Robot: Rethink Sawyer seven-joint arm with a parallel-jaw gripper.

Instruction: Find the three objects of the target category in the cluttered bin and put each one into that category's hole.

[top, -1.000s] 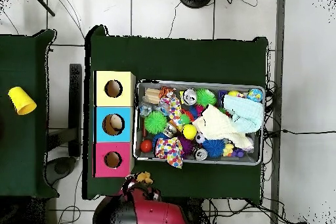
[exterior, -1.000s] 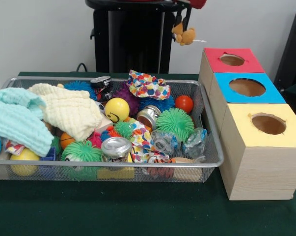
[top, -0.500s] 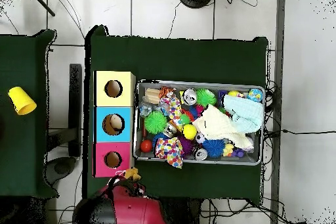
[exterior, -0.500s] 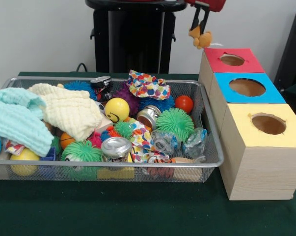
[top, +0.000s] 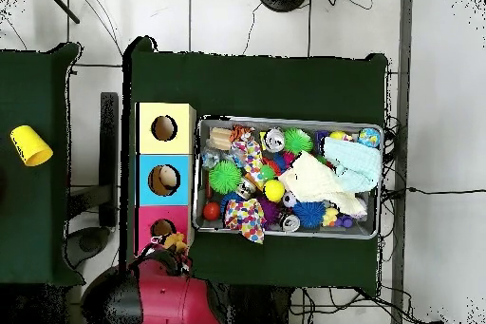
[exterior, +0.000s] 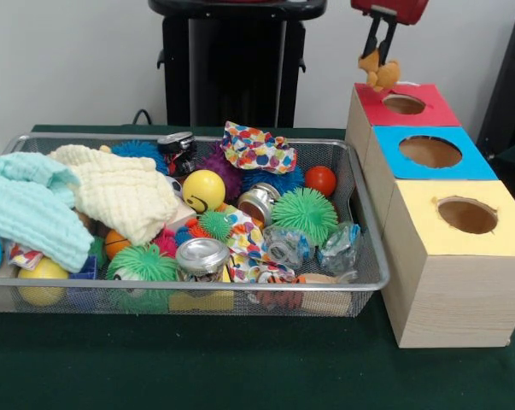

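Still packed, the wire-mesh bin (exterior: 359,282): pale blue cloth (exterior: 26,209) and cream cloth (exterior: 120,196) heaped at the left of the front view, then a yellow smiley ball (exterior: 203,190), a crushed can (exterior: 201,256), a polka-dot fabric piece (exterior: 257,147), a green spiky ball (exterior: 306,213) and an orange-red ball (exterior: 321,179) near the right wall. Further right, three wooden boxes in a row: red-topped box (exterior: 432,109), blue-topped box (exterior: 471,166), yellow-topped box (exterior: 424,218). Up at the far corner of the red one, gripper (exterior: 378,61) with fingers clamped on a small orange-yellow plush toy (exterior: 380,73), hanging just above the box's top, beside the hole rather than over it. Something pale lying inside the blue box's hole in the overhead view, so possibly one item delivered there already, though hard to confirm. By judgement, mid-delivery: toy out of the bin but not yet dropped, more searching likely left. Against the frame one second back: gripper and toy shifted rightward from beside the pedestal (exterior: 236,68) to the red box's edge; bin contents unchanged.
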